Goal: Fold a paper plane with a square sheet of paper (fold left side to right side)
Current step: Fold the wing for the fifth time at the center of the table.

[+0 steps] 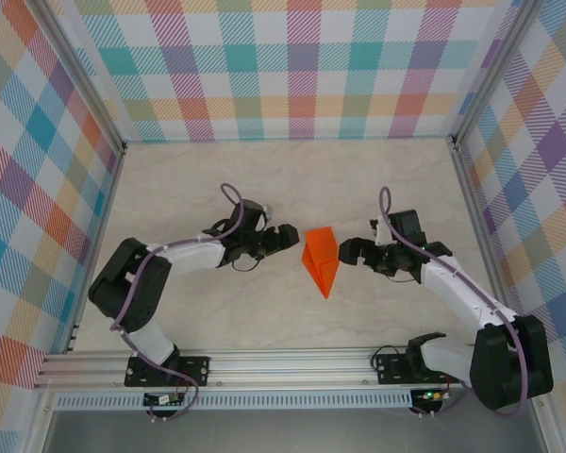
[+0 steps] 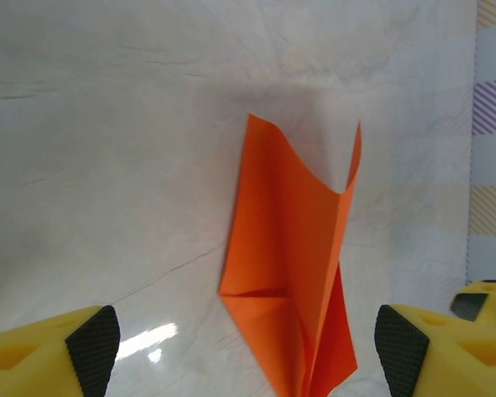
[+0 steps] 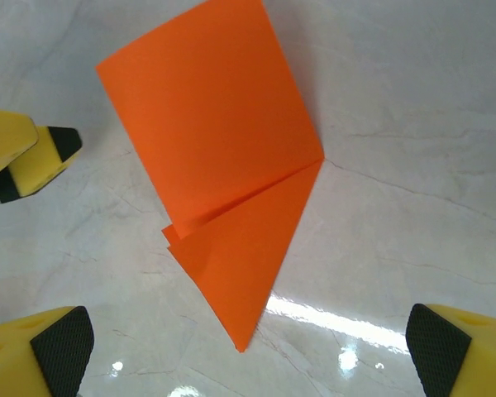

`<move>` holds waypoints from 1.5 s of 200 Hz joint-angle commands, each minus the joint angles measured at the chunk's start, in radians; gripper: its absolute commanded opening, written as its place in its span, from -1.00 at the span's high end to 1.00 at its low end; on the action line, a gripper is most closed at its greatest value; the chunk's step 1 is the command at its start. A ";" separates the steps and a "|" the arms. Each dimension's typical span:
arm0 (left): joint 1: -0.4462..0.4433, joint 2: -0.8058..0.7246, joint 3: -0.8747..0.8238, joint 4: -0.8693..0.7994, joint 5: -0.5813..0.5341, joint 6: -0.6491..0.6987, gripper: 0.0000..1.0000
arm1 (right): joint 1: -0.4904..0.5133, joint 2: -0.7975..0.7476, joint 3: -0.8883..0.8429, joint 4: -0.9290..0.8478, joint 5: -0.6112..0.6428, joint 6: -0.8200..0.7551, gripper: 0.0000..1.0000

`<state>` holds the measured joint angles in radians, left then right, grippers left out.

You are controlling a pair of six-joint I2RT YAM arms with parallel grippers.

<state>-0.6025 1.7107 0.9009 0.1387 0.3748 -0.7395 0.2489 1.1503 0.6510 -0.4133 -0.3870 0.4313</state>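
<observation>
The orange sheet of paper [image 1: 321, 257] lies at the table's middle, creased into a pointed paper plane shape with its tip toward the near edge. In the left wrist view the paper [image 2: 289, 265] has one flap standing up off the table. My left gripper [image 1: 285, 238] is just left of it and open; its black pads [image 2: 95, 343] stand wide apart, touching nothing. My right gripper [image 1: 347, 251] is just right of the paper, also open. In the right wrist view the paper [image 3: 223, 157] lies flat ahead of the right gripper [image 3: 250, 351], with nothing between its fingers.
The marble-look table top [image 1: 217, 179] is ringed by checked walls [image 1: 292, 66] at the back and sides. An aluminium rail [image 1: 283, 363] with both arm bases runs along the near edge. The left gripper's yellow fingertips [image 3: 33, 161] show beside the paper.
</observation>
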 commanded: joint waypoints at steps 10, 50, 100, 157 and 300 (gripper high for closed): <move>-0.047 0.109 0.086 0.133 0.067 -0.051 -0.61 | -0.071 -0.064 -0.045 0.060 -0.187 0.011 -1.00; -0.056 0.216 0.138 0.199 0.105 -0.083 -0.16 | -0.087 -0.064 -0.053 0.054 -0.195 0.000 -1.00; -0.031 0.242 0.055 0.292 0.130 -0.070 0.63 | -0.095 0.006 -0.045 0.102 -0.231 -0.010 -1.00; 0.033 0.286 -0.053 0.523 0.263 -0.064 1.00 | -0.097 0.224 0.051 0.169 -0.350 -0.109 -0.87; 0.047 0.227 -0.133 0.682 0.374 0.002 1.00 | -0.086 0.736 0.384 0.066 -0.515 -0.286 -0.40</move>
<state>-0.5659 1.9850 0.7853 0.7631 0.7193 -0.7677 0.1570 1.8599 1.0168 -0.3107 -0.8558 0.2012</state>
